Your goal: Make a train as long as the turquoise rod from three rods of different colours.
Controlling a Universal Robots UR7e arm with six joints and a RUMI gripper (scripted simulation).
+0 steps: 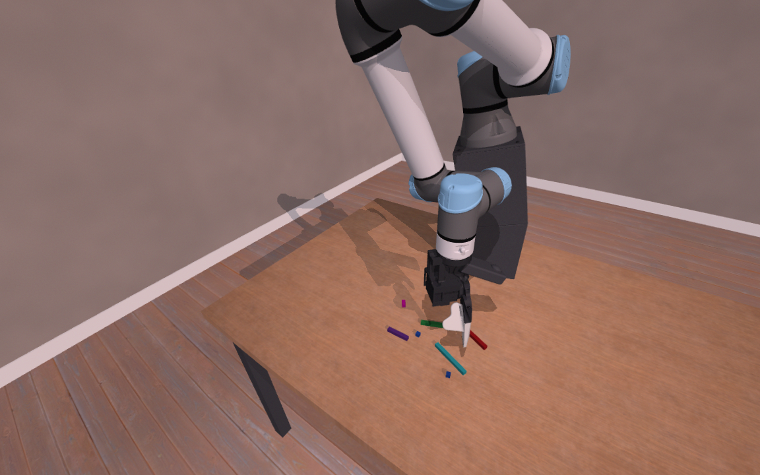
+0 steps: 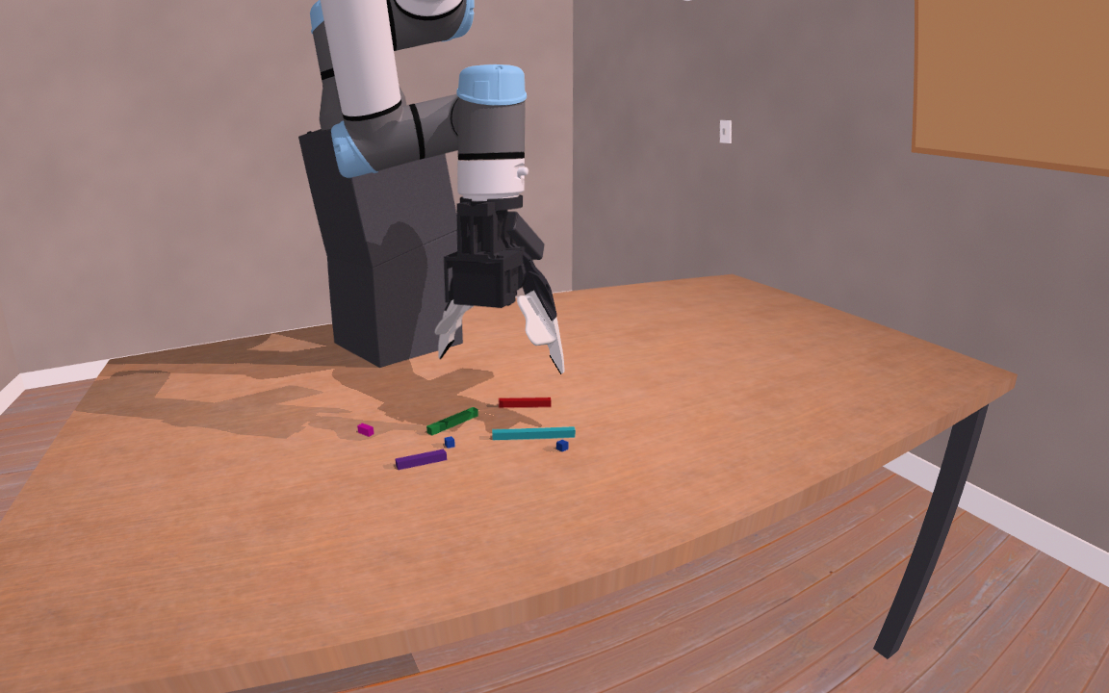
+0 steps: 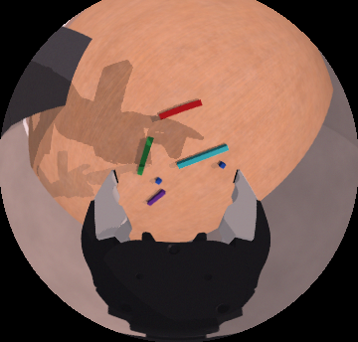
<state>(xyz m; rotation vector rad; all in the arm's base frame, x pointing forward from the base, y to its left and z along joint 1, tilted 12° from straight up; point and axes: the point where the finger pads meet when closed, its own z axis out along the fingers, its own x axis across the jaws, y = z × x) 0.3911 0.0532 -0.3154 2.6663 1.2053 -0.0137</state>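
Gripper (image 2: 500,353) suspended above a wooden table (image 2: 713,413), fingers pointing down and spread to their full width, with nothing between them. In the exterior view the two white fingertips (image 2: 554,355) hang clear of the surface, above the group of rods and toward its far side.

Rods, all lying flat and apart from one another. Taking the turquoise rod (image 2: 532,433) as the centre of a clock face in the exterior view: the red rod (image 2: 524,401) lies at 12 o'clock, near it and roughly parallel; one small blue rod (image 2: 561,445) sits just beside the turquoise rod's right end, at about 4 o'clock; the green rod (image 2: 451,421) lies at 10 o'clock, set at a slant; a second small blue rod (image 2: 449,442) sits at 9 o'clock, between the green rod and the purple rod (image 2: 420,459), which lies at 8 o'clock; the magenta rod (image 2: 365,428) is the farthest out, at 9 o'clock, well apart from the turquoise rod.

Wrist view: the turquoise rod (image 3: 202,156) appears near the middle of the frame with the red rod (image 3: 180,109) at 11 o'clock from it, the green rod (image 3: 145,155) at 9 o'clock, and the purple rod (image 3: 156,197) at 8 o'clock. The magenta rod does not appear in this view.

Top view: one white finger overlaps the near end of the red rod (image 1: 478,340) and the right end of the green rod (image 1: 431,322).

No two rods touch end to end; no train is formed.
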